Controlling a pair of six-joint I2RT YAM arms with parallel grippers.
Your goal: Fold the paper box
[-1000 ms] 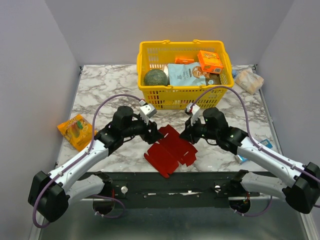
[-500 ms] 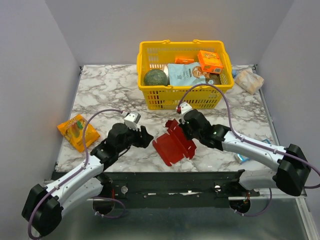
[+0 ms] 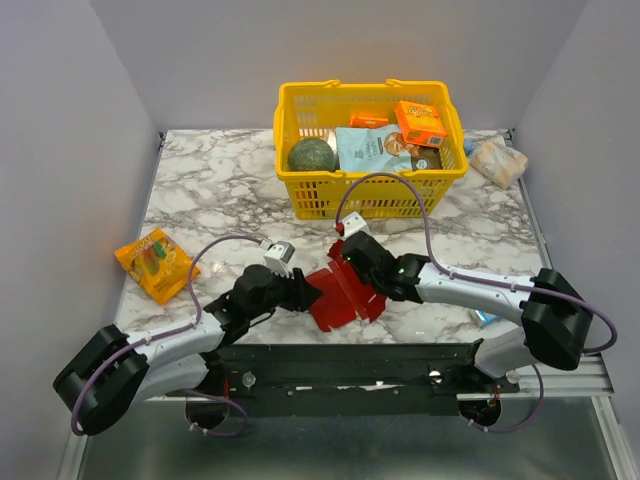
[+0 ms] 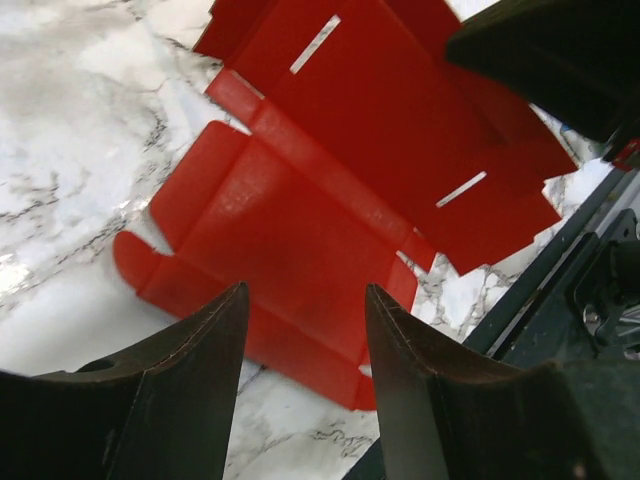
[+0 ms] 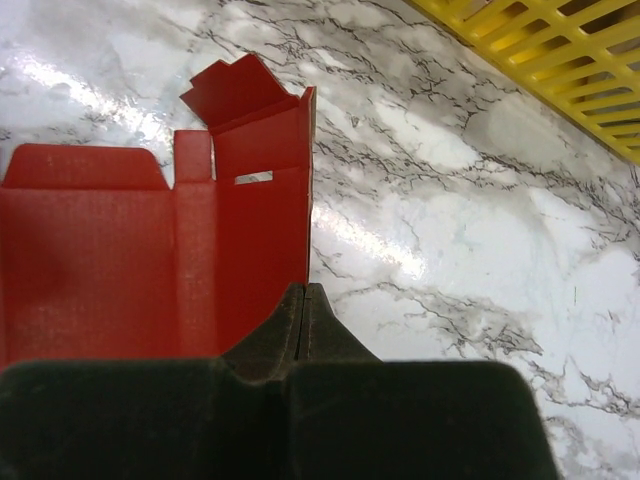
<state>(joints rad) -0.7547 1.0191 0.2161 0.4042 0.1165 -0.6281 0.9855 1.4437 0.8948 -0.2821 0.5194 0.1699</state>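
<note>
The red paper box (image 3: 340,296) lies partly unfolded near the table's front edge, with one panel lifted upright. My right gripper (image 3: 347,266) is shut on the edge of that upright panel; in the right wrist view its jaws (image 5: 303,292) pinch the red cardboard (image 5: 150,250). My left gripper (image 3: 308,292) is open and low at the sheet's left edge. In the left wrist view its fingers (image 4: 305,300) stand apart just above the flat red sheet (image 4: 330,170), holding nothing.
A yellow basket (image 3: 365,198) with a green ball, a blue packet and an orange carton stands behind the box. An orange snack packet (image 3: 152,262) lies at the left. A bagged item (image 3: 498,160) lies at the back right. A small blue item (image 3: 485,318) lies under my right arm.
My right gripper has moved left and forward with the panel, folding it up over the sheet. My left gripper let the sheet go, drew back, then came in low at its left edge.
</note>
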